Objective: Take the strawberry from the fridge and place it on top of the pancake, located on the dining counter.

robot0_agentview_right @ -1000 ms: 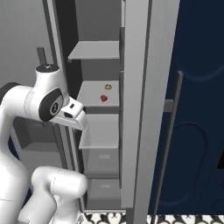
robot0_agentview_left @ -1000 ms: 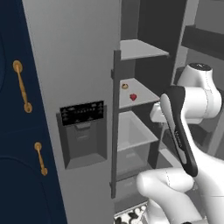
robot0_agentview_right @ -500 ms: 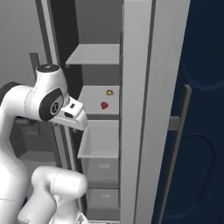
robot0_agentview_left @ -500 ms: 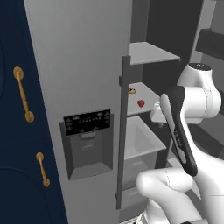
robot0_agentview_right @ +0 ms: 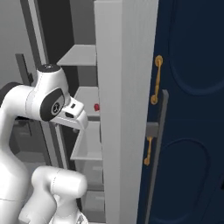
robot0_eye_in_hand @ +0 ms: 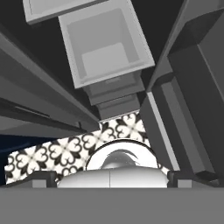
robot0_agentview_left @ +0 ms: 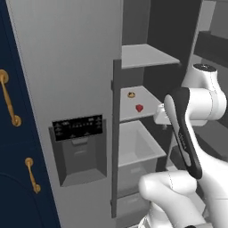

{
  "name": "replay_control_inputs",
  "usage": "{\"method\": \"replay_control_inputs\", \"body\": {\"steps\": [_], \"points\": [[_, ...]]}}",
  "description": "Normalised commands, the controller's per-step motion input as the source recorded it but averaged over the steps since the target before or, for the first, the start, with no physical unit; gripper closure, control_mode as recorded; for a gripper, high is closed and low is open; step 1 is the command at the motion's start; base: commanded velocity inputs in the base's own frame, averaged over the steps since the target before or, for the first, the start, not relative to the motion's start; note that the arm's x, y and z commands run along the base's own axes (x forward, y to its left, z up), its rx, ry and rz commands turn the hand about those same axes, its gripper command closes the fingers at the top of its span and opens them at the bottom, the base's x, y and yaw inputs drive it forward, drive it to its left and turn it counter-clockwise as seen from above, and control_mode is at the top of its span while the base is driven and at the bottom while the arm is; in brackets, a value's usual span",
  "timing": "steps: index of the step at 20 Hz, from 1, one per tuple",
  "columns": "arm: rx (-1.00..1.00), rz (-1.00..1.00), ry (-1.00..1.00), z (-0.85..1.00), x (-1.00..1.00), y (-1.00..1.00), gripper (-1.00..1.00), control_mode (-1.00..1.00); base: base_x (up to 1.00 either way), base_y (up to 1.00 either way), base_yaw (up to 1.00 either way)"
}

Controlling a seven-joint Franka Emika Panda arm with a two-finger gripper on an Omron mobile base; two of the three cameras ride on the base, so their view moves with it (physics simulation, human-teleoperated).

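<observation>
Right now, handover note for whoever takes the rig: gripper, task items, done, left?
Gripper: open, empty; its dark fingertips point down at the patterned floor.
Tiny red strawberry: on the middle grey shelf of the tall grey fridge, beside a small tan round item. It also peeks past the fridge door edge in the right base view.
Done: fridge open, base in front of it but still moving.
Left: reach in, grasp the strawberry, carry it to the pancake on the dining counter.

Fridge point(robot0_agentview_left: 67, 67) matt grey, smooth like brushed metal; dispenser panel point(robot0_agentview_left: 78, 127) glossy black; cabinet handles point(robot0_agentview_left: 9, 100) shiny brass; strawberry point(robot0_agentview_left: 139, 108) glossy red, centre frame.
</observation>
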Motion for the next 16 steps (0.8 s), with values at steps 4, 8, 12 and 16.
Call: {"method": "replay_control_inputs", "body": {"steps": [4, 8, 12, 16], "points": [[0.0, 0.0, 0.0, 0.0, 0.0, 0.0, -1.0, 1.0, 0.43, 0.0, 0.04], [0.0, 0.0, 0.0, 0.0, 0.0, 0.0, -1.0, 1.0, 0.61, -0.03, 0.07], [0.0, 0.0, 0.0, 0.0, 0.0, 0.0, -1.0, 1.0, 0.17, -0.03, 0.04], [0.0, 0.0, 0.0, 0.0, 0.0, 0.0, -1.0, 1.0, 0.0, -0.23, 0.0]]}}
